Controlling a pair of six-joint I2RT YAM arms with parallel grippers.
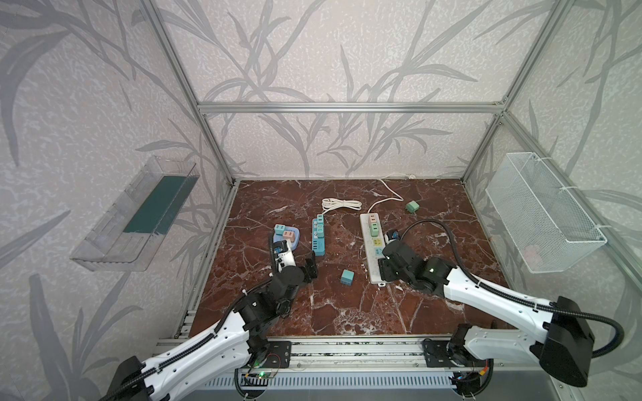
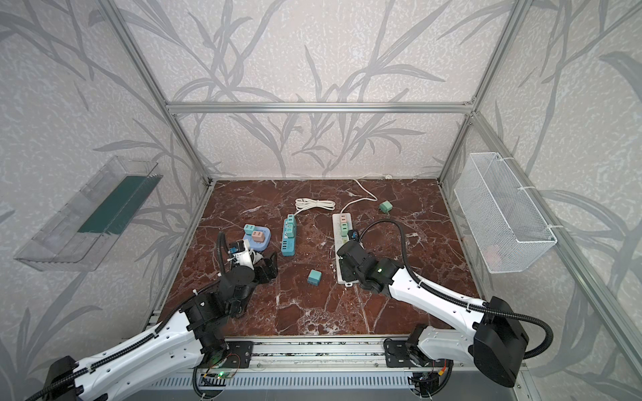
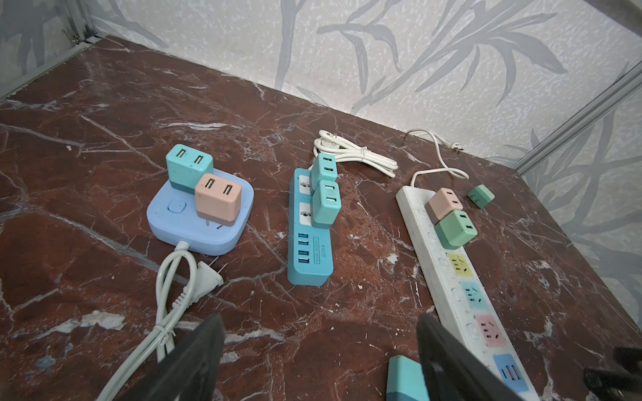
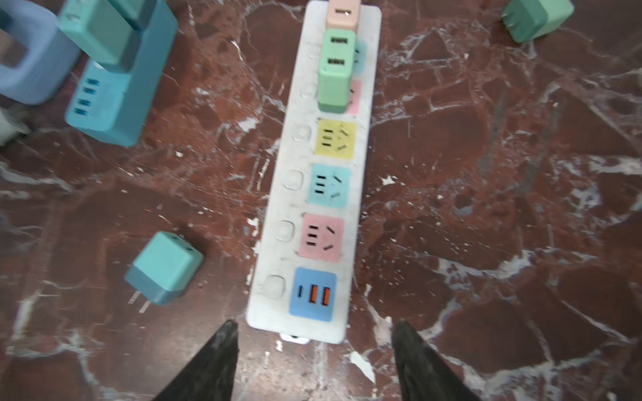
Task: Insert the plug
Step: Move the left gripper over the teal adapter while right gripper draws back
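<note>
A loose teal plug (image 1: 347,277) (image 2: 314,277) lies on its side on the marble, prongs showing in the right wrist view (image 4: 165,267). It rests just left of the white power strip (image 1: 366,236) (image 4: 288,205), whose yellow, teal and pink sockets are free. My left gripper (image 1: 310,268) (image 3: 319,323) hangs open and empty, and in its wrist view the teal plug (image 3: 406,378) shows between the fingers, near the right one. My right gripper (image 4: 314,326) is open over the near end of the white strip, holding nothing. In both top views its fingers are hidden under the wrist.
A blue strip (image 1: 318,239) (image 3: 309,264) carries two teal plugs. A round light-blue socket (image 1: 295,241) (image 3: 173,229) holds a teal and a pink plug. A green plug (image 1: 412,206) (image 4: 535,17) lies loose at the back right. White cords coil behind the strips.
</note>
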